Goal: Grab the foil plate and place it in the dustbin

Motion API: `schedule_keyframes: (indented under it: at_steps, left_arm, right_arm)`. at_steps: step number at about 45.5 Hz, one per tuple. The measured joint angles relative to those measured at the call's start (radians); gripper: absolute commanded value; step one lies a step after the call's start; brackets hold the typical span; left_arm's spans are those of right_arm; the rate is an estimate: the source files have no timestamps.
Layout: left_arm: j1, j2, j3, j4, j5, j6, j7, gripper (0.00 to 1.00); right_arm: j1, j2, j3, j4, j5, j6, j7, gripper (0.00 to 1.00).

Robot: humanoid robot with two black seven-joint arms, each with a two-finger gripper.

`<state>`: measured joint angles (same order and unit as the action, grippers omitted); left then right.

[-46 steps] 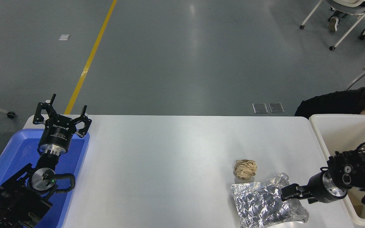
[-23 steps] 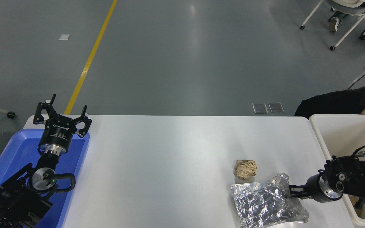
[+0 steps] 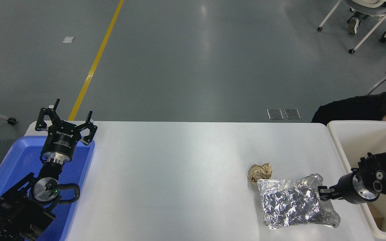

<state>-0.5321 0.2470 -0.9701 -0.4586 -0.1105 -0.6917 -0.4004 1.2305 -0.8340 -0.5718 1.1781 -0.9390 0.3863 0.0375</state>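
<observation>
The foil plate (image 3: 293,204), a crinkled piece of silver foil, is at the table's near right, just right of a small crumpled brown paper ball (image 3: 260,172), which it partly covers. My right gripper (image 3: 322,194) comes in from the right edge and is shut on the foil plate's right rim. The dustbin (image 3: 338,147), a cream-white plastic bin, stands off the table's right end, behind my right arm. My left gripper (image 3: 66,117) is open and empty, parked over the blue tray at the lower left.
A blue plastic tray (image 3: 15,157) sits at the table's left end under my left arm. A person in dark clothing (image 3: 364,107) sits past the far right corner, beside the bin. Chair legs stand on the floor at the top right.
My right gripper has closed on the foil plate's right rim and drawn it right and a little away from me, toward the dustbin. The paper ball has barely shifted. The left arm has not moved.
</observation>
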Motion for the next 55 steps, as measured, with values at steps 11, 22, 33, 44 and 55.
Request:
schedule_keyframes:
  at_steps: [11,22,33,44,55]
  left_arm:
    - [0.0,0.0,0.001,0.0,0.0,-0.002,0.001,1.0]
    - [0.0,0.001,0.002,0.0,0.0,-0.003,0.002,1.0]
    - [0.0,0.002,0.002,0.0,0.0,-0.003,0.002,1.0]
    - [0.001,0.001,0.001,0.0,0.0,-0.004,0.002,1.0]
    - [0.001,0.001,0.001,0.0,0.0,-0.005,0.002,1.0]
  right_arm:
    - [0.343,-0.115,-0.202,0.158,0.051,0.11,0.0,0.0]
    - [0.798,-0.073,-0.541,0.296,0.192,0.175,0.0,0.0]
    - [1.09,0.026,-0.731,0.368,0.291,0.224,0.001,0.0]
    - [1.218,0.073,-0.802,0.39,0.322,0.27,0.001,0.0]
    - [1.258,0.078,-0.832,0.387,0.33,0.286,0.0,0.0]
